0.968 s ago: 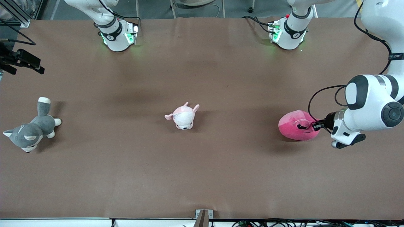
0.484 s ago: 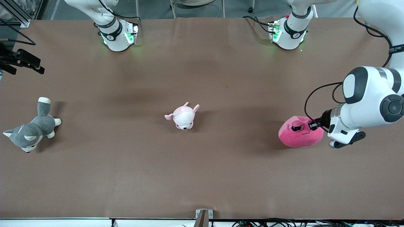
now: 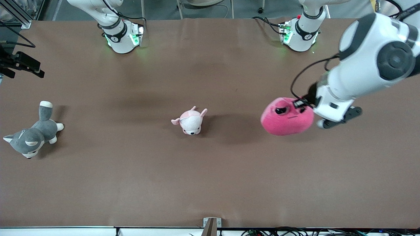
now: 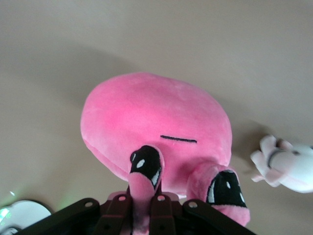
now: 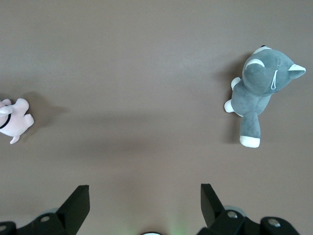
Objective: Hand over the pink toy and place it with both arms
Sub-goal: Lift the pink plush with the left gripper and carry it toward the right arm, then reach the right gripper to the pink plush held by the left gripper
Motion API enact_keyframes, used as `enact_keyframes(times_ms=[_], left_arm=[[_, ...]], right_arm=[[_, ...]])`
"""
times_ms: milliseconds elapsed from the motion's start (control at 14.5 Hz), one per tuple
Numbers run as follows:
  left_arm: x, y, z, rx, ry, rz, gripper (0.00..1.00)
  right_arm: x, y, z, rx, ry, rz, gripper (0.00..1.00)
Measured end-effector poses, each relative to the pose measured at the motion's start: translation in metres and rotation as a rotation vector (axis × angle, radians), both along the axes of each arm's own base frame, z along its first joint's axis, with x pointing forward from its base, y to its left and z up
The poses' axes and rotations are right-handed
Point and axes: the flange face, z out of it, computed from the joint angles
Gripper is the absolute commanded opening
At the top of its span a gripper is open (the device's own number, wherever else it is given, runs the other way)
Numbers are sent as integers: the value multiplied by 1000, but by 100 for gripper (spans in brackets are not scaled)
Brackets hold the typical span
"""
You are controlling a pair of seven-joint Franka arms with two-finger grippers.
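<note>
The pink toy [image 3: 285,119] is hot pink and rounded, with black angry eyes. It hangs in the air over the table toward the left arm's end, and its shadow lies below it. My left gripper [image 3: 300,104] is shut on an ear flap by one eye. In the left wrist view the fingers [image 4: 161,211] pinch that flap and the pink toy [image 4: 151,112] hangs below my left gripper [image 4: 142,203]. My right gripper [image 5: 145,196] is open and empty, held high over the table near its base, and it waits.
A small pale pink-and-white plush [image 3: 190,122] lies mid-table; it also shows in the left wrist view [image 4: 288,164] and the right wrist view [image 5: 12,120]. A grey-and-white dog plush [image 3: 32,136] lies at the right arm's end, also in the right wrist view [image 5: 261,90]. My open right gripper sticks in at that edge.
My left gripper has lifted the pink toy off the table and carried it toward the table's middle. The other plush toys have not moved.
</note>
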Motion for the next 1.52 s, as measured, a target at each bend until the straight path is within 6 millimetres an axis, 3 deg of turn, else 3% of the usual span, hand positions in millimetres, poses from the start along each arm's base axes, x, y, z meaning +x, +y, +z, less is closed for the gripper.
enact_keyframes(times_ms=[207, 484, 622, 760, 899, 1175, 1521], left_arm=[[-38, -69, 23, -33, -4, -9, 1], [-91, -142, 60, -103, -36, -34, 1], [-114, -176, 68, -142, -62, -36, 1], [-130, -207, 69, -191, -82, -23, 1], [-140, -236, 61, -243, -82, 1, 1], [-148, -284, 36, -344, -52, 89, 1], [-147, -314, 3, -393, -31, 128, 1]], right_arm=[[24, -20, -34, -2, 18, -33, 100], [59, -29, -101, 0, 94, -47, 100], [63, -29, -114, -2, 115, -120, 100], [63, -17, -112, 12, 130, -291, 100], [61, 17, -110, 47, 175, -482, 100], [46, 113, -94, 52, 250, -777, 100], [7, 224, -66, 10, 275, -1054, 100]])
